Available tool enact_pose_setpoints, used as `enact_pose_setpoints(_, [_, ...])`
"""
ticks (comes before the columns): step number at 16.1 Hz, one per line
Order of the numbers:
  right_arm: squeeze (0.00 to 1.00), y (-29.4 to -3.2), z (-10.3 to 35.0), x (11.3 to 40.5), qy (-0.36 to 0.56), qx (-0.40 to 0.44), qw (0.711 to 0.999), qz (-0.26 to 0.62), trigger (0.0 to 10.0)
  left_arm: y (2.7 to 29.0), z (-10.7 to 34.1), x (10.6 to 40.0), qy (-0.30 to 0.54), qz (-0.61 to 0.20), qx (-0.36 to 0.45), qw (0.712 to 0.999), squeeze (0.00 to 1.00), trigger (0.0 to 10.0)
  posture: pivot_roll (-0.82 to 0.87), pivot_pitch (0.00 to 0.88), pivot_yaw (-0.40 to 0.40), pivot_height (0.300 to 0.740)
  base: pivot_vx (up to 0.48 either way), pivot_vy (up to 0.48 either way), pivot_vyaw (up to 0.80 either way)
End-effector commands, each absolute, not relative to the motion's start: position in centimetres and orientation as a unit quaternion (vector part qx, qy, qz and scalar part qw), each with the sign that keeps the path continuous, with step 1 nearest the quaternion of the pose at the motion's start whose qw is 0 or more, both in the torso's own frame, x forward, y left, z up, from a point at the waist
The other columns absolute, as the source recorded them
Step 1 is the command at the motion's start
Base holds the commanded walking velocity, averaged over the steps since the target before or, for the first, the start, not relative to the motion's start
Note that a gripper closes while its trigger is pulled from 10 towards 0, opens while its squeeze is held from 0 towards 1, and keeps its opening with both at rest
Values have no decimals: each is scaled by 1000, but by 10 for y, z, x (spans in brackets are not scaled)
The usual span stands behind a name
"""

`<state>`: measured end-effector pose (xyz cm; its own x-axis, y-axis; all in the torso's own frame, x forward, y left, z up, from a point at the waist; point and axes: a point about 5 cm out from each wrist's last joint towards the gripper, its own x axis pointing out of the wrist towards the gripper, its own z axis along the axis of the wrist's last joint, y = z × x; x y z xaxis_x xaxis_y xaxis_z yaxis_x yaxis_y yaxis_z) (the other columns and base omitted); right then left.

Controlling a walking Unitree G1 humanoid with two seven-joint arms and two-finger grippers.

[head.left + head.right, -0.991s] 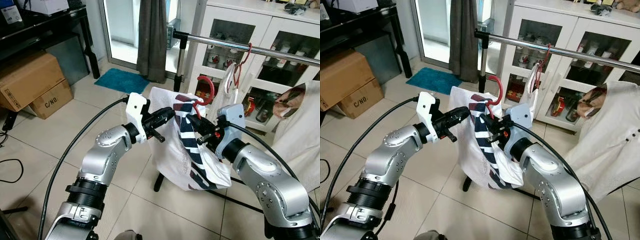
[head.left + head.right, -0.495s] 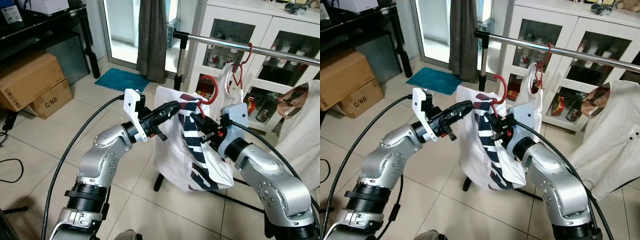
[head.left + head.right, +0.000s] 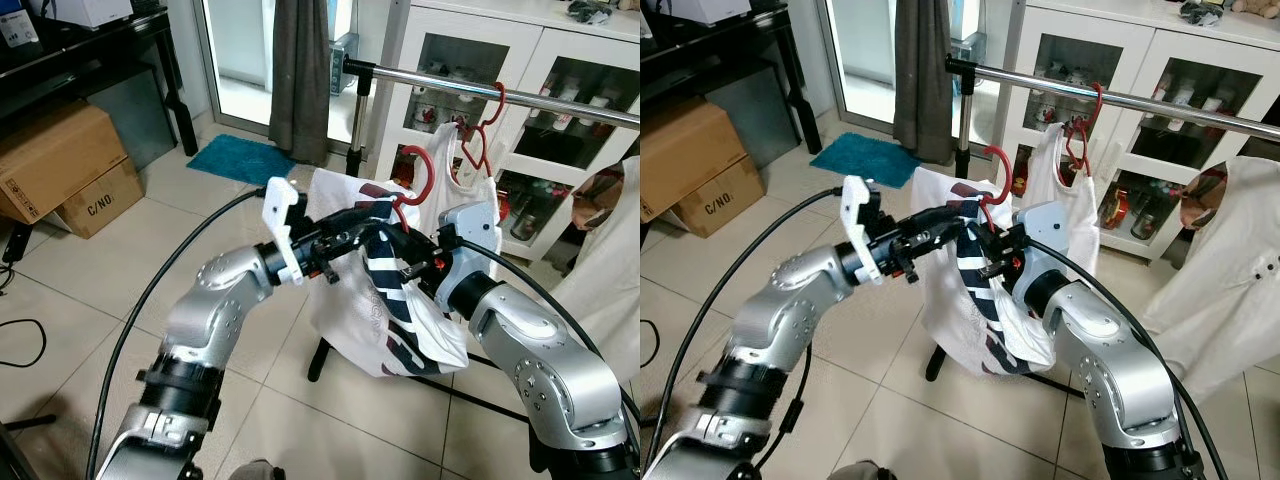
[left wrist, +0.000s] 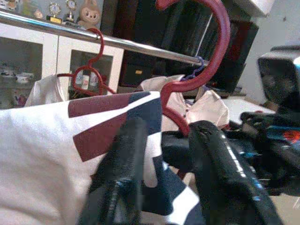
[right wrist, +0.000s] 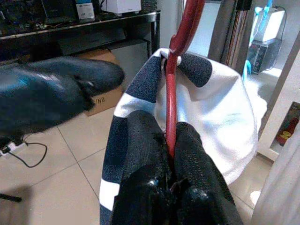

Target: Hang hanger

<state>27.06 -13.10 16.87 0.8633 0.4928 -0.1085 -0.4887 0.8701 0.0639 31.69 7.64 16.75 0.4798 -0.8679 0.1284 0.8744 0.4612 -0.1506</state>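
Since a moment ago my left gripper has pushed in from the left and now reaches the collar of the shirt, though before it was already at the striped cloth. Its two fingers stand apart on either side of the striped fabric, just below the neck of the red hanger, not pinched on anything. My right gripper is clamped on the hanger's stem, the red rod running up between my fingertips and out over the shirt's collar.

So the hanger, with the white, navy and maroon shirt draped on it, sits between my two grippers, held up in front of me and below the rail. Its hook curls upward, short of the rail and nearer to me than it.

From the left wrist the hook shows large against the rail, with a second red hanger already hooked there beyond it. From the right wrist I see the stem in my grip and my left gripper as a dark blur off to the side. The head view gives part of the rail: that other hanger carries a white garment, and a pale shirt hangs at the far right. Between the rail's left post and the hung hanger lies bare rail. White glass-door cabinets stand beyond; cardboard boxes sit on the floor at far left.
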Motion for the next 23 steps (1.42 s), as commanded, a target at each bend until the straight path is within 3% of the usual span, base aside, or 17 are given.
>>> enact_pose_setpoints(1, [0, -129, 181, 269, 36, 10, 965, 261, 10000, 75, 168, 324, -18, -493, -69, 867, 1000, 10000, -77, 0, 5, 710, 0, 0, 0])
enact_pose_setpoints(2, [0, -128, 182, 268, 34, 10, 964, 264, 10000, 74, 168, 328, -17, -487, -64, 871, 184, 10000, -77, 0, 5, 710, 0, 0, 0])
enact_pose_setpoints(3, [0, -128, 183, 268, 33, 10, 964, 265, 10000, 74, 168, 330, -17, -487, -64, 871, 0, 10000, -77, 0, 5, 710, 0, 0, 0])
enact_pose_setpoints(4, [0, -128, 183, 268, 32, 10, 964, 265, 10000, 73, 166, 332, -11, -485, -57, 872, 0, 6667, -79, 0, 6, 710, 0, 0, 0])
enact_pose_setpoints(5, [0, -127, 184, 268, 31, 10, 964, 266, 10000, 72, 165, 333, -9, -484, -55, 873, 0, 2510, -79, 0, 6, 710, 0, 0, 0])
enact_pose_setpoints(6, [0, -127, 184, 268, 30, 10, 963, 266, 10000, 70, 163, 335, -8, -483, -52, 874, 0, 0, -79, 0, 6, 710, 0, 0, 0])
enact_pose_setpoints(12, [0, -125, 188, 268, 25, 13, 964, 266, 10000, 61, 159, 334, -6, -507, -49, 861, 0, 0, -85, 0, 13, 710, 0, 0, 0])
enact_pose_setpoints(18, [0, -128, 188, 268, 27, 14, 964, 264, 10000, 68, 158, 340, -15, -457, -49, 888, 0, 0, -87, 0, -8, 710, 0, 0, 0])
enact_pose_setpoints(23, [0, -135, 181, 269, 49, 8, 971, 232, 10000, 80, 149, 344, 8, -371, -113, 922, 0, 0, -88, 0, -9, 710, 0, 0, 0])
